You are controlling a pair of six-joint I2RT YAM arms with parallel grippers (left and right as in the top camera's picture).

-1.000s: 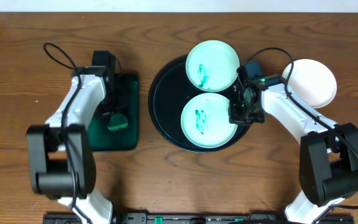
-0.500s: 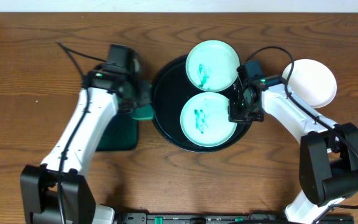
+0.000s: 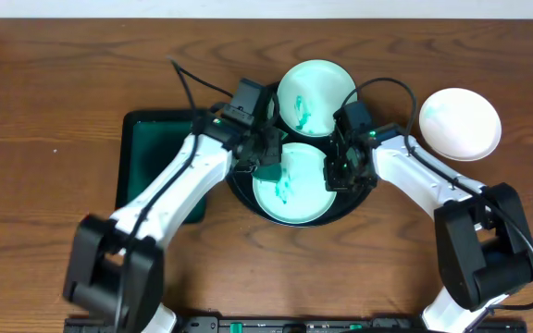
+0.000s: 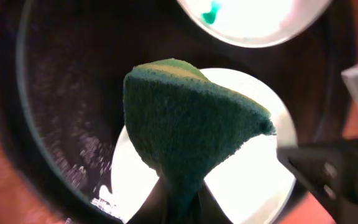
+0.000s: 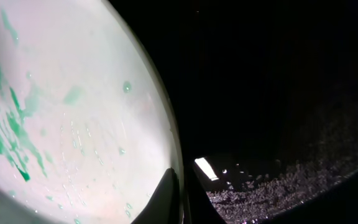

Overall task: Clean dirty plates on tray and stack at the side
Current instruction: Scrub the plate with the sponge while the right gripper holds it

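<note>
The black round tray [image 3: 244, 102] holds two mint plates with green smears. The far plate [image 3: 316, 97] leans on the tray's far rim. My right gripper [image 3: 336, 171] is shut on the right rim of the near plate [image 3: 299, 196]. In the right wrist view its fingers [image 5: 166, 193] pinch the rim of that smeared plate [image 5: 73, 112]. My left gripper [image 3: 265, 159] is shut on a dark green sponge [image 4: 191, 124] and holds it over the near plate [image 4: 253, 180]. A third, white plate [image 3: 459, 123] lies on the table to the right of the tray.
A dark green rectangular tray [image 3: 155, 176] lies left of the black tray on the wooden table. The far plate's edge [image 4: 253, 18] shows at the top of the left wrist view, and the right gripper's body [image 4: 334, 174] at its right.
My left arm has carried the sponge from the green rectangular tray rightward to above the near plate. The near plate has shifted slightly left in the right gripper's hold.
</note>
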